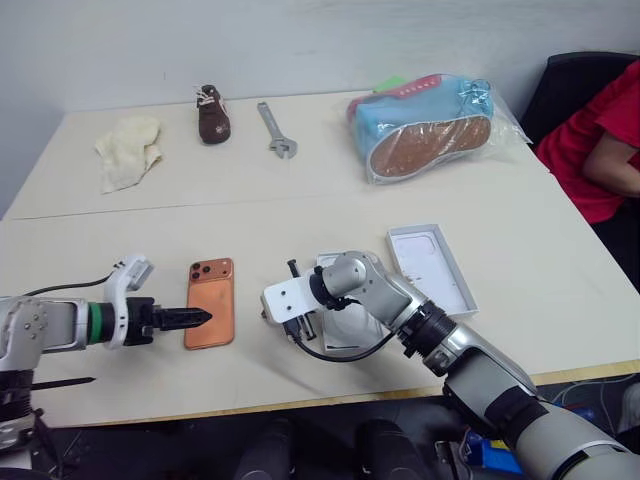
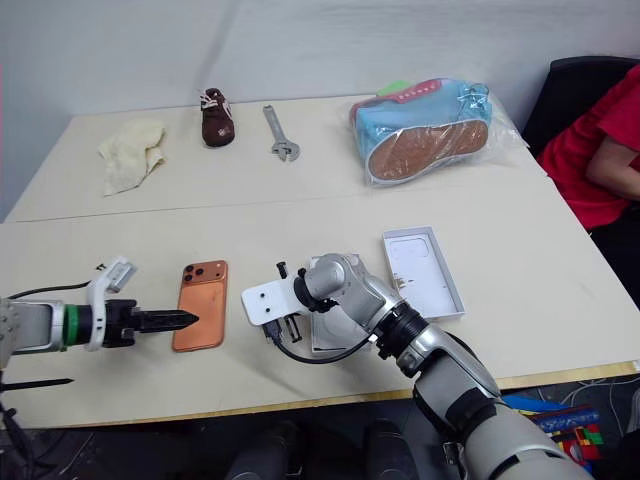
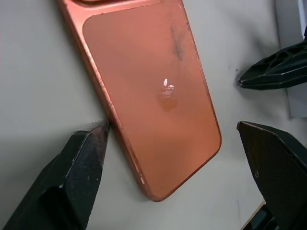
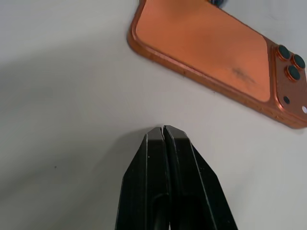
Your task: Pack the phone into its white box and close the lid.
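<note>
The orange phone [image 1: 210, 302] lies camera-side up on the table, front left. My left gripper [image 3: 172, 136] is open, its two fingers [image 3: 81, 163] standing either side of the phone's lower end, and neither visibly grips it. My right gripper [image 4: 162, 129] is shut and empty, with its tips just above the table a little to the right of the phone [image 4: 206, 52]. The white box [image 1: 430, 268] lies open just beyond my right arm. A white flat piece [image 1: 345, 325] sits partly hidden under my right wrist. I cannot tell whether it is the lid.
A cream cloth [image 1: 128, 148], a small brown shoe [image 1: 212, 114], a wrench [image 1: 277, 130] and a bagged blue shoe [image 1: 430, 128] lie along the far side of the table. A person in red [image 1: 600, 140] sits at the right. The table's front edge [image 1: 250, 405] is close.
</note>
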### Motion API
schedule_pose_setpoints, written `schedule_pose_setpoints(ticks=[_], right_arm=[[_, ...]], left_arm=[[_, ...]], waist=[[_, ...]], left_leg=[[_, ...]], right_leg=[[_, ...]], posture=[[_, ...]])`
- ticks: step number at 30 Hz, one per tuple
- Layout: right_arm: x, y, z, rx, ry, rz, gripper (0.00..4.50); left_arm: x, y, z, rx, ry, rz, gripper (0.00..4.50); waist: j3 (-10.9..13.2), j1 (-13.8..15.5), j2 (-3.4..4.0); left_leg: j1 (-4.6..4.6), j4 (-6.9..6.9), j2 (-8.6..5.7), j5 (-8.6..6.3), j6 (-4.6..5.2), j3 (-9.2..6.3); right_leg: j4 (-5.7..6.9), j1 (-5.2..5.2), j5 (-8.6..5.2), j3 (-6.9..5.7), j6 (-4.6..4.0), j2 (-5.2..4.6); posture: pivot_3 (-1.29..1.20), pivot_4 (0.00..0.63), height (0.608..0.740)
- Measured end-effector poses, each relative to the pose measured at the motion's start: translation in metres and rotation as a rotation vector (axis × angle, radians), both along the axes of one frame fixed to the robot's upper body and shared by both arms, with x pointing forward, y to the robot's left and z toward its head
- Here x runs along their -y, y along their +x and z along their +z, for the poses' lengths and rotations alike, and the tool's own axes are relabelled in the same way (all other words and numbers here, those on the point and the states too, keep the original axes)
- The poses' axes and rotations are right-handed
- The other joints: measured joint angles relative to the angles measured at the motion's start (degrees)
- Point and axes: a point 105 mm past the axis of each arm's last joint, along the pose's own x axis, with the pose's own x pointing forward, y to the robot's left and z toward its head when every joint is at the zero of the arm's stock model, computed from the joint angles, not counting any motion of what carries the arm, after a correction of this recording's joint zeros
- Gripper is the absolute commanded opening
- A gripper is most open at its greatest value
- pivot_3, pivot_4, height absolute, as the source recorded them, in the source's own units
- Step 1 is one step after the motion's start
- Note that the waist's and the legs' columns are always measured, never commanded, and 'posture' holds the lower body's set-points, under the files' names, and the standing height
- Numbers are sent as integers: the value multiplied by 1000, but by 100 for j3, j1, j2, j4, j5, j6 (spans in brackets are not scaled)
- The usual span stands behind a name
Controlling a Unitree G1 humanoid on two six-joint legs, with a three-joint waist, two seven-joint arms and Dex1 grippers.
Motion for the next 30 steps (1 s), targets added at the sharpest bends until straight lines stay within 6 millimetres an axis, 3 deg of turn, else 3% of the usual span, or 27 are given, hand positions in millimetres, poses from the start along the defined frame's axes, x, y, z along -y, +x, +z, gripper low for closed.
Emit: schedule_pose_setpoints(ticks=[4,7,10,15,20,24,28,30], right_arm=[[-1,1,-3,-12,-3,-7,38],[3,4,-2,-14,-5,-24,38],[1,4,-1,-16,5,-24,38],[4,5,-1,-18,7,-32,38],[11,4,-4,-21,7,-44,0],[23,-1,-1,-43,29,-55,0],[47,-13,25,-169,158,-99,0],[64,-23,51,-226,250,-123,0]], left_arm=[[24,8,-4,17,-2,-47,4500],[39,12,-8,23,-34,-50,4500],[58,15,-7,24,-106,-81,4500],[66,13,-7,1,-174,-96,4500],[58,15,-8,-39,-257,-48,2991],[55,5,-9,-102,-323,-57,1636],[59,-11,-9,-152,-424,-98,350],[63,-18,2,-120,-470,-143,101]], waist=[[-44,74,28],[-54,78,42],[-63,60,31],[-78,22,1],[-72,9,-21],[-46,-19,-69],[-7,-88,-137],[-5,-91,-141]], left_leg=[[17,1,-13,2,5,-5],[102,-30,-18,-4,15,-8],[107,-36,-13,-5,14,-22],[104,-47,-10,-12,5,-22],[85,-57,-8,-12,3,-22],[48,-74,-6,-6,-12,-21],[-42,-70,5,14,-32,-24],[-96,-64,9,23,-27,-28]], right_leg=[[1,21,1,11,2,-5],[-48,111,-1,12,5,-8],[-78,134,1,3,12,-5],[-92,130,2,4,13,0],[-96,103,2,10,12,5],[-92,66,2,12,12,7],[-86,-2,2,9,12,13],[-86,-42,2,3,12,14]], posture=[[0,150,740],[0,150,740],[0,150,740],[0,150,740],[0,150,740],[0,150,740],[0,150,740],[0,150,740]])
